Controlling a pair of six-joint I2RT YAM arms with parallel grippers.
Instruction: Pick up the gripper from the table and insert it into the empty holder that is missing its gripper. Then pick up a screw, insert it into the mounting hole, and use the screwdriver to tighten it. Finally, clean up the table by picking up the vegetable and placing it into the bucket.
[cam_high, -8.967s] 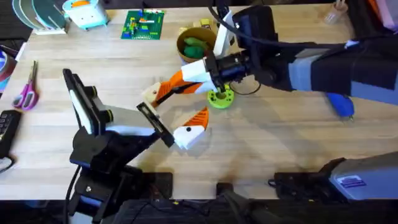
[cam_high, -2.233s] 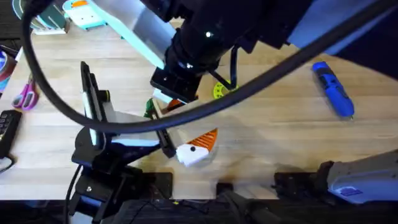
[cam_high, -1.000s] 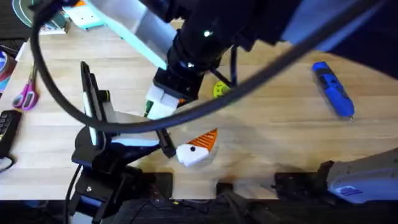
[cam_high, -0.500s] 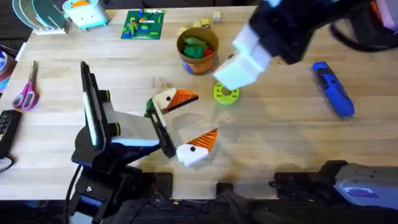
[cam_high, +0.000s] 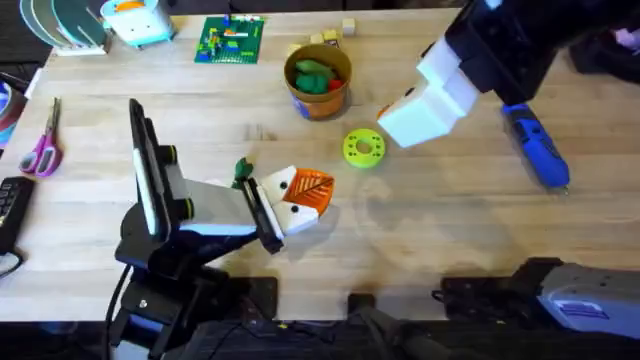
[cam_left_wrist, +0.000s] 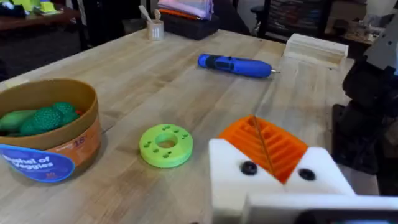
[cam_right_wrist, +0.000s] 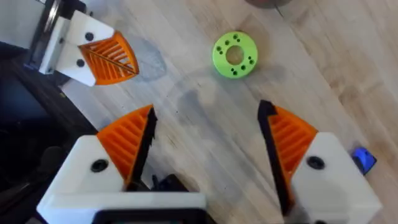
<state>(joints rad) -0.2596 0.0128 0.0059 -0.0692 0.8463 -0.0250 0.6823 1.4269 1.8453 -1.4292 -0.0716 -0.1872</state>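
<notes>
My left gripper (cam_high: 297, 196) lies low over the table (cam_high: 450, 230), shut, its two white mounts pressing their orange ribbed tips (cam_left_wrist: 264, 142) together with nothing between them. A tiny dark green vegetable (cam_high: 242, 169) lies just behind its wrist. My right gripper (cam_right_wrist: 208, 149) hangs high above the table, open and empty, near the blue screwdriver (cam_high: 535, 145). The yellow-orange bucket (cam_high: 318, 82) holds green toy pieces. Every mount in view carries an orange tip. The loose gripper piece, an empty holder and a loose screw are out of view.
A lime-green ring disc (cam_high: 363, 148) lies between the bucket and the left gripper. Scissors (cam_high: 43, 146) and a black remote (cam_high: 10, 205) sit at the left edge. A green brick plate (cam_high: 232, 40) and small wooden blocks (cam_high: 330, 36) are at the back.
The left gripper's fingers, spread apart half a second ago, have come together. The right arm has pulled back from over the left gripper and moved right, toward the screwdriver.
</notes>
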